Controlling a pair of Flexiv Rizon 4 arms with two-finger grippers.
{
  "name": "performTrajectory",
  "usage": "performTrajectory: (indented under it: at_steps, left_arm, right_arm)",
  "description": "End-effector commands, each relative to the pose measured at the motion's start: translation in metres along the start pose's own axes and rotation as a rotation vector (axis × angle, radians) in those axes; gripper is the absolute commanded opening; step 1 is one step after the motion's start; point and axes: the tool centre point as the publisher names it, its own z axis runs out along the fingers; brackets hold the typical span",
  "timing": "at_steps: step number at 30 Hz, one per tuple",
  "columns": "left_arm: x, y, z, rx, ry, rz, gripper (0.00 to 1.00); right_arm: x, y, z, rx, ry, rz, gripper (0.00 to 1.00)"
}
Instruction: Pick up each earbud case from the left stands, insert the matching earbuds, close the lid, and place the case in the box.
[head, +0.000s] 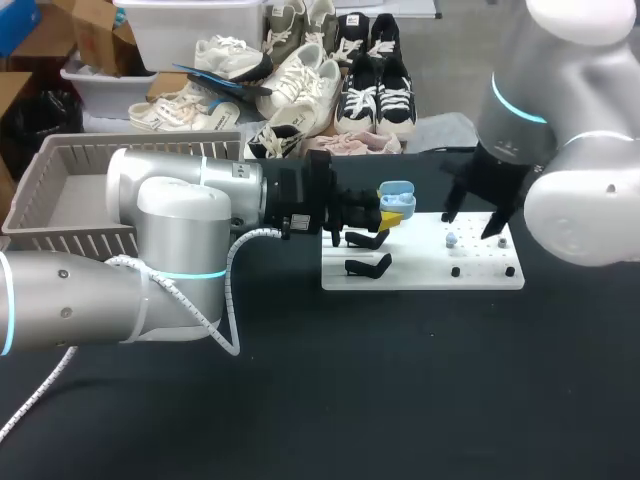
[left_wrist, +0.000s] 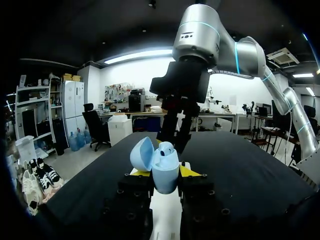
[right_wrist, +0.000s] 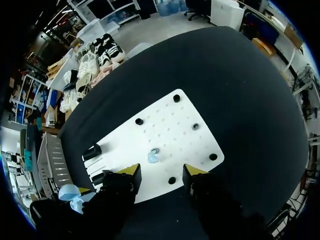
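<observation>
The earbud case, a small pale-blue shell of smooth plastic, was held off the stands and above the near end of the white board, its lid swung open to one side on a thin hinge. A rounded shape showed in its mouth, perhaps an earbud already seated, though that could not be made out for sure. The left gripper was clamped on the lower body of the case, one yellow tip on each flank. That looked like the right place to hold it, since the body seemed stiff and light, while the glossy, curved sides would likely slip under a loose pinch. The lid and hinge seemed the weak part and were best left untouched until pressed shut. A loose earbud of the same blue lay on the board, tiny, slick and probably quick to roll or pop free, so it would call for a gentle pinch across its bulb. Directly over it hung the right gripper, its fingers spread apart and touching nothing. Two black stands stood empty on the board's left end, and the slatted box waited well off to the left on the dark table.
</observation>
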Motion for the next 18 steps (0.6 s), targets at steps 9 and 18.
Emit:
performTrajectory:
  at_steps: [9, 18]
  left_arm:
    - [0.0, -0.001, 0.0, -0.003, -0.002, 0.001, 0.0]
    - [0.0, -0.001, 0.0, -0.003, -0.002, 0.001, 0.0]
  right_arm:
    - [-0.004, 0.012, 0.023, 0.024, -0.018, 0.039, 0.5]
    - [0.001, 0.022, 0.028, 0.06, -0.078, 0.027, 0.53]
